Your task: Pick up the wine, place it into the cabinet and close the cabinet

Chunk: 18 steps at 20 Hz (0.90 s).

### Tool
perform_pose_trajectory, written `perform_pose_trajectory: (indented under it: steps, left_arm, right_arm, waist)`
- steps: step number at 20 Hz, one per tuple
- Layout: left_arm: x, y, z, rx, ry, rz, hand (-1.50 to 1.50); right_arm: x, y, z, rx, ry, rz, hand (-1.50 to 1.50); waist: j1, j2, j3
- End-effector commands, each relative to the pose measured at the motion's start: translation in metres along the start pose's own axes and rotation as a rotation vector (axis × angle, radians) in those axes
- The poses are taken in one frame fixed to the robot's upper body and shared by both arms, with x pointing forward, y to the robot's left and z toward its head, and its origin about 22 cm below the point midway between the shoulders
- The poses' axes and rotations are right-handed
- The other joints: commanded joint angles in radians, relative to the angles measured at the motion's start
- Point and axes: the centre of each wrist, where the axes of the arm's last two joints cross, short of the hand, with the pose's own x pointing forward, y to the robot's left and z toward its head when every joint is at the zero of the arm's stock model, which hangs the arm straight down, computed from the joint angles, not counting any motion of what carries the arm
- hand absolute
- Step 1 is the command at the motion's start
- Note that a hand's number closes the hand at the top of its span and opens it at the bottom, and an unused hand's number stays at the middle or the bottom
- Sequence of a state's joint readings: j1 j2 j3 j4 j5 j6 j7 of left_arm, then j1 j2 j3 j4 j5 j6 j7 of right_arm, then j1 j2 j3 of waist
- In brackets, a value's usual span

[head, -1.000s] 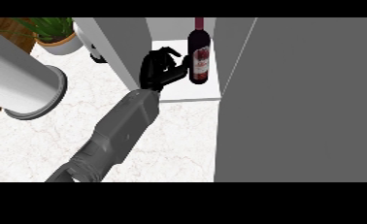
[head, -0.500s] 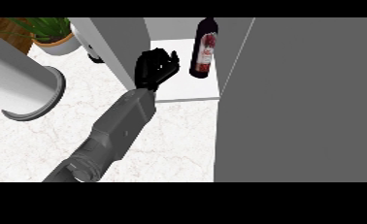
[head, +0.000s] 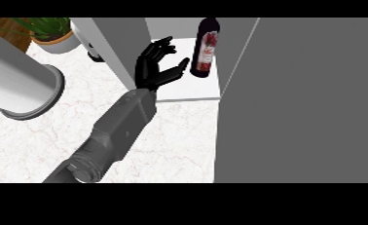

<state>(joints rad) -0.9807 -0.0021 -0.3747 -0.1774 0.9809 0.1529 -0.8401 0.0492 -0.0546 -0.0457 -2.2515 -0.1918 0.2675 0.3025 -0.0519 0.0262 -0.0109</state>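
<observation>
The dark wine bottle (head: 205,48) with a red label stands upright on the white floor of the open cabinet (head: 191,90), close to its right wall. My left hand (head: 155,70) is open just left of the bottle, fingers pointing up and spread, thumb stretched toward the bottle with a small gap between them. It holds nothing. Its grey forearm runs down to the lower left. The cabinet's grey door (head: 302,97) stands open and fills the right side of the view. My right hand does not show.
A large pale cylinder (head: 28,85) stands on the marble counter (head: 179,141) at the left. A potted plant (head: 50,31) sits at the back left beside the cabinet's left wall (head: 119,44).
My left hand has opened beside the bottle. The bottle stays upright inside the cabinet.
</observation>
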Motion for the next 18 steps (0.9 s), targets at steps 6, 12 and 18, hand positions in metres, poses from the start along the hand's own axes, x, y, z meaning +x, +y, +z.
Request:
perform_pose_trajectory:
  steps: [6, 12, 18]
  left_arm:
    - [-0.007, 0.005, 0.012, -0.007, -0.103, -0.011, -1.5]
    - [0.004, 0.026, 0.014, -0.08, -0.07, -0.024, -1.5]
    - [0.016, 0.005, 0.045, -0.232, -0.037, 0.003, -1.5]
  right_arm:
    - [-0.006, 0.0, 0.001, -0.025, 0.007, 0.008, -1.5]
    - [0.01, 0.002, 0.01, -0.007, 0.025, 0.018, -1.5]
    - [-0.004, 0.006, 0.015, -0.03, 0.029, 0.008, -1.5]
  waist:
    - [0.048, -0.026, 0.011]
    - [0.072, -0.036, 0.011]
    - [0.089, -0.043, 0.013]
